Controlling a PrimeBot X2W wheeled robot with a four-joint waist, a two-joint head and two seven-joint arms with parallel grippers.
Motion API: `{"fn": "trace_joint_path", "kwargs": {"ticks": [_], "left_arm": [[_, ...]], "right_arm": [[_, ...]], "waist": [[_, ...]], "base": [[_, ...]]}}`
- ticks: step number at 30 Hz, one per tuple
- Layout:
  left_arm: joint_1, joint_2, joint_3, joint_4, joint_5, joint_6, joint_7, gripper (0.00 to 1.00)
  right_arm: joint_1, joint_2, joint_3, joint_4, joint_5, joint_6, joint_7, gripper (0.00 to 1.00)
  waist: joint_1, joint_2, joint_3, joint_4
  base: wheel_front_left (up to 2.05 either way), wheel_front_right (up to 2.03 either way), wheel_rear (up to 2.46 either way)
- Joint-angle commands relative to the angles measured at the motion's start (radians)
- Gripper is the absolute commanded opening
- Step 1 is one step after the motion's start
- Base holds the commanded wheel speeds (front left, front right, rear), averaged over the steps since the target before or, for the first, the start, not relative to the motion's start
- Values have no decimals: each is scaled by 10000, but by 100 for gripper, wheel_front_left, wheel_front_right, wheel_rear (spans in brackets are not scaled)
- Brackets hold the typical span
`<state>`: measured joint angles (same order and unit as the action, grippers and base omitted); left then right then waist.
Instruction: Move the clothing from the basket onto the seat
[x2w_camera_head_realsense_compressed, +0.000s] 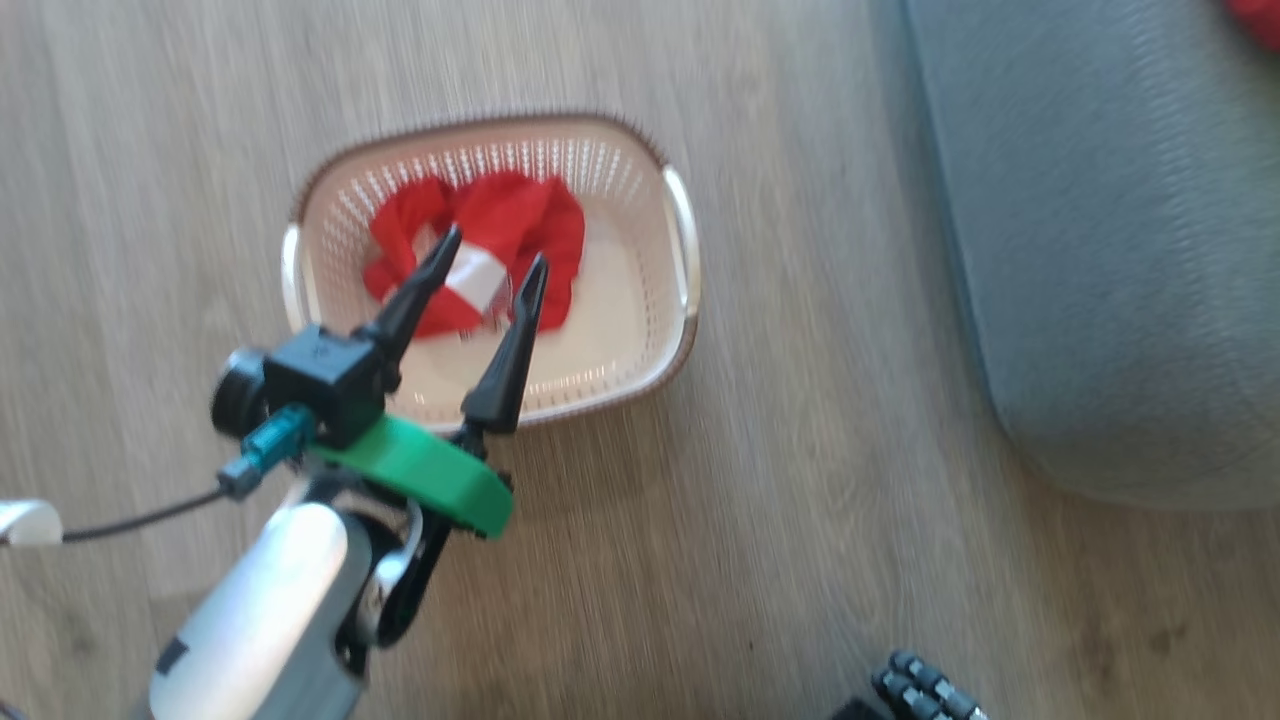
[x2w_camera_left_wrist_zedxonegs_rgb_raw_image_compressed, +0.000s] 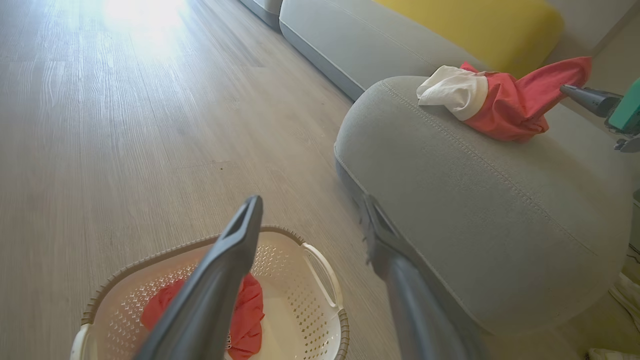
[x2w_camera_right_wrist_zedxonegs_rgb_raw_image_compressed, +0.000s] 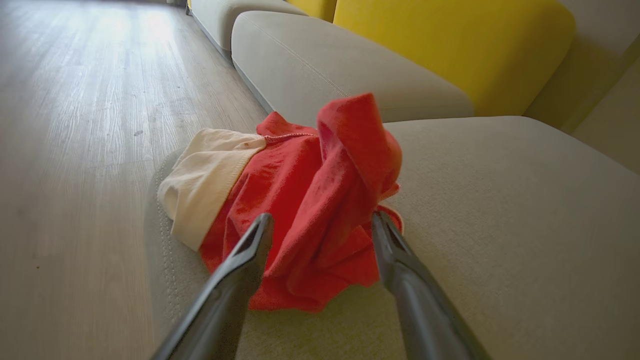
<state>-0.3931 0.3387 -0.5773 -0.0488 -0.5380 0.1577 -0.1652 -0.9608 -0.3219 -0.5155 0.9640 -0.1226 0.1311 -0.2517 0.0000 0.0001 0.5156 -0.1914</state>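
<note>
One red garment (x2w_camera_right_wrist_zedxonegs_rgb_raw_image_compressed: 310, 210) lies at the rounded edge of the seat (x2w_camera_right_wrist_zedxonegs_rgb_raw_image_compressed: 500, 200), between the spread jaws of the right gripper (x2w_camera_right_wrist_zedxonegs_rgb_raw_image_compressed: 322, 222); a second red garment (x2w_camera_head_realsense_compressed: 510, 225) waits in the basket (x2w_camera_head_realsense_compressed: 620, 330) under the left gripper (x2w_camera_head_realsense_compressed: 495, 248), jaws spread; about half done

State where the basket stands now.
In the head view the basket sits on the wooden floor, left of the grey seat, with the open left gripper above it.

The left tool (x2w_camera_head_realsense_compressed: 497, 250) reaches from its pale forearm (x2w_camera_head_realsense_compressed: 270, 610) at 7 o'clock toward 1 o'clock, jaws spread wide. The right tool (x2w_camera_right_wrist_zedxonegs_rgb_raw_image_compressed: 321, 217) points to 12 o'clock, jaws likewise apart.
</note>
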Motion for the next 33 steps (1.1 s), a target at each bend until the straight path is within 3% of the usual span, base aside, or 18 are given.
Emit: {"fn": "trace_joint_path", "kwargs": {"ticks": [1, 10, 16, 22, 33], "left_arm": [[175, 66, 407, -169, -82, 30, -153, 100], [1285, -304, 831, 937, -622, 110, -775, 100], [1990, -290, 1543, 1738, -568, 125, -945, 100], [2433, -319, 2607, 2043, -109, -54, -962, 100], [3121, -958, 3841, 2315, 701, -574, -964, 100]], "right_arm": [[460, -5, 409, -652, 441, -4, -95, 100], [5137, 1026, 3173, -5348, 3320, -4, 293, 100], [7502, 1515, 4041, -7780, 3394, -4, 508, 100], [8559, 2167, 4314, -8369, 2689, -4, 248, 100], [9568, 2707, 4771, -7720, 2124, -4, -67, 100]], "waist": [[0, -1, -954, -117], [0, -1, -2785, 775], [0, -1, -3636, 1517], [0, -1, -4152, 2212], [0, -1, -4823, 2700]], "base": [[0, 0, 0], [0, 0, 0], [0, 0, 0], [0, 0, 0], [0, 0, 0]]}}
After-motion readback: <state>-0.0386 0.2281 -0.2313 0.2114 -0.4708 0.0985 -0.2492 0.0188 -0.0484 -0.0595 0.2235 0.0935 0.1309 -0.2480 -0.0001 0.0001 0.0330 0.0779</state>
